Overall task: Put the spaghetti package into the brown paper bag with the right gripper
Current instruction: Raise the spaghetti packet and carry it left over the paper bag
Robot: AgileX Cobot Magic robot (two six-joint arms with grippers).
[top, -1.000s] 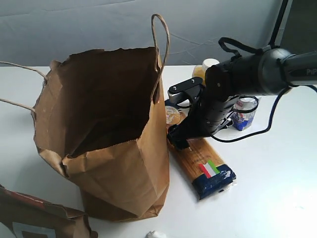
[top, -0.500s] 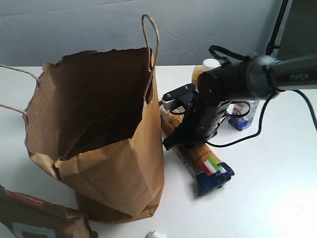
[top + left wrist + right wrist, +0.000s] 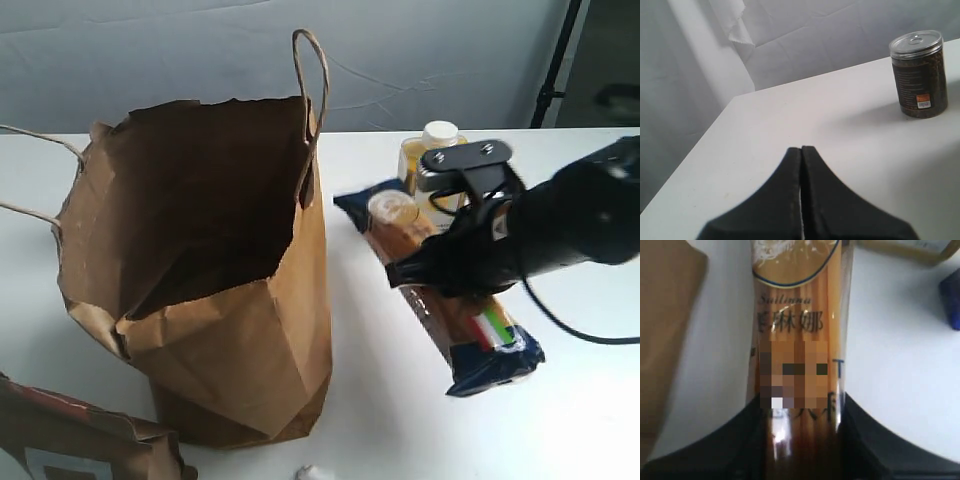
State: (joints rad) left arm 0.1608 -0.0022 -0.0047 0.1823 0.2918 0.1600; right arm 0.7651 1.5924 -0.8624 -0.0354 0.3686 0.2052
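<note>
The spaghetti package (image 3: 465,320) hangs tilted above the table, right of the brown paper bag (image 3: 210,300), its navy end with the flag stripe lowest and nearest. My right gripper (image 3: 440,275) is shut on its middle; the right wrist view shows the orange packet (image 3: 797,340) running between both black fingers (image 3: 865,440). The bag stands open and upright, one cord handle (image 3: 312,70) sticking up at its right rim. In the left wrist view my left gripper (image 3: 801,150) is shut with nothing in it, over bare white table.
An orange juice bottle (image 3: 430,150) stands behind the package. A brown paper item with red-and-white print (image 3: 80,440) lies at the near left corner. A clear jar of dark contents (image 3: 919,75) stands on the table in the left wrist view.
My right gripper has lifted the spaghetti package off the table and carried it right, away from the bag's side. The package now hangs tilted. The bag has barely shifted.
</note>
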